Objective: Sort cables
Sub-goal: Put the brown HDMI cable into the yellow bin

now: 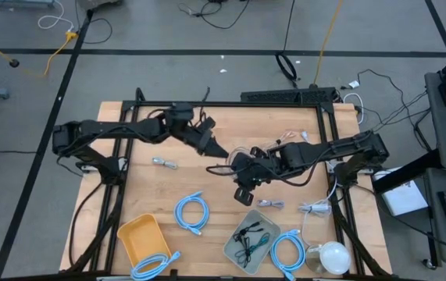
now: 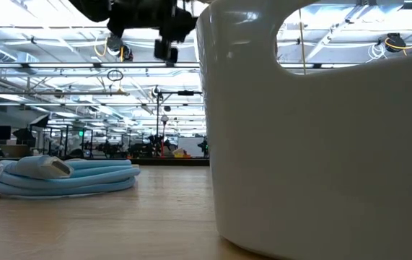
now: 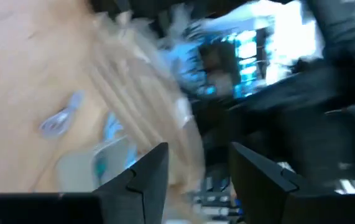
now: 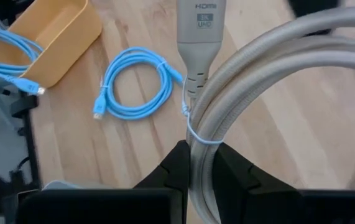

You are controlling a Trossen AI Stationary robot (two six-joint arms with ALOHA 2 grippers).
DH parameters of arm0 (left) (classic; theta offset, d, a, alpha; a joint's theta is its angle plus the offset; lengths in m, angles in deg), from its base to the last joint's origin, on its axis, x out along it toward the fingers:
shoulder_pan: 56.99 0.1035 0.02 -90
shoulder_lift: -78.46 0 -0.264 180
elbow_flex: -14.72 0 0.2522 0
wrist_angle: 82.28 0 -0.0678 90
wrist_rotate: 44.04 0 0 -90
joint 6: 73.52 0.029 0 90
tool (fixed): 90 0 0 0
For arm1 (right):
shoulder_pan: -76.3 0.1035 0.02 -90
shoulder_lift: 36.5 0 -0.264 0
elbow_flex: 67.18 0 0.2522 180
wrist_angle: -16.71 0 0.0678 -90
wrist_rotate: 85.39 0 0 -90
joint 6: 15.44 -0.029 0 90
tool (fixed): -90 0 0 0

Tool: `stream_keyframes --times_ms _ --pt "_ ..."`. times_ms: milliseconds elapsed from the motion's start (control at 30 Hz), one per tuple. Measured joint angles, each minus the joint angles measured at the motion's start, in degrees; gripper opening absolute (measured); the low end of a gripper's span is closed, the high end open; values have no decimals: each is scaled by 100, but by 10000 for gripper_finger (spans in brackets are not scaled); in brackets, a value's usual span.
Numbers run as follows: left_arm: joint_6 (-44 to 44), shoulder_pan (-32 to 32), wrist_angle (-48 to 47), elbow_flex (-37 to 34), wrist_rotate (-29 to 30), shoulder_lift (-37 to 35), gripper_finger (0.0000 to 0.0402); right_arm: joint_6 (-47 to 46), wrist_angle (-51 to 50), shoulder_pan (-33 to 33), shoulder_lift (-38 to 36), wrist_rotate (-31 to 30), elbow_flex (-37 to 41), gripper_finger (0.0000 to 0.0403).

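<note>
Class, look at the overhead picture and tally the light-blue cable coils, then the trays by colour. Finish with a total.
Light-blue coils: 3
Yellow tray: 1
Grey tray: 1
Total: 5

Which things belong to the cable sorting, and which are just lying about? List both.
Job: beige cable in right gripper; light-blue loops; grey bundles; yellow bin; grey tray.
Lying about: round white object with cord; black floor cord.
</note>
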Motion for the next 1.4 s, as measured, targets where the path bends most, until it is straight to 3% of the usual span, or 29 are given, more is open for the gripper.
stream_keyframes --times_ms 233,600,1400 --pt "743 146 -1333 -12 107 -143 185 -60 8 60 -11 -40 0 35" --pt "145 158 -204 -7 170 -167 207 11 39 59 -4 -32 0 35" --pt "618 -61 -1074 -9 183 -160 207 10 12 46 -5 -63 0 35"
